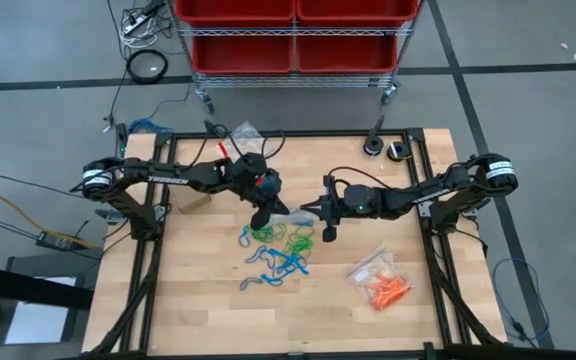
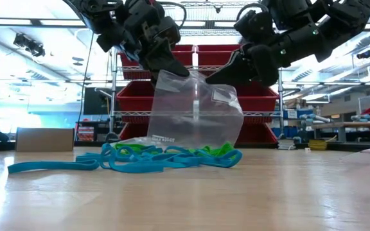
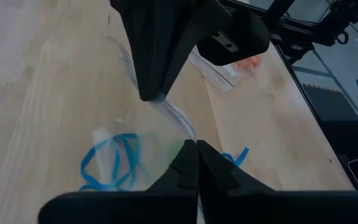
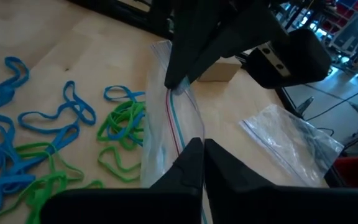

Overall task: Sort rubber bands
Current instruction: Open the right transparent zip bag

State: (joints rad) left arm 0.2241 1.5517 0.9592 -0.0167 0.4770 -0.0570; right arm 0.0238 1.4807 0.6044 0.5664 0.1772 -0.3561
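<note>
Red bins (image 2: 172, 54) on a wire rack fill the room behind the wooden counter (image 1: 208, 310). From table height, both claws pinch the top of one clear bag (image 2: 194, 115) held upright over the rubber bands (image 2: 166, 156), blue and green loops heaped mid-counter. The left claw (image 2: 172, 69) and right claw (image 2: 220, 78) are each closed on the bag's rim. The overhead view shows orange bands (image 1: 386, 290) bagged well apart on the right side. The right wrist camera reveals a second clear bag (image 4: 294, 140) lying near a small box (image 4: 219, 70). White print near the held bag's bottom is unreadable.
</note>
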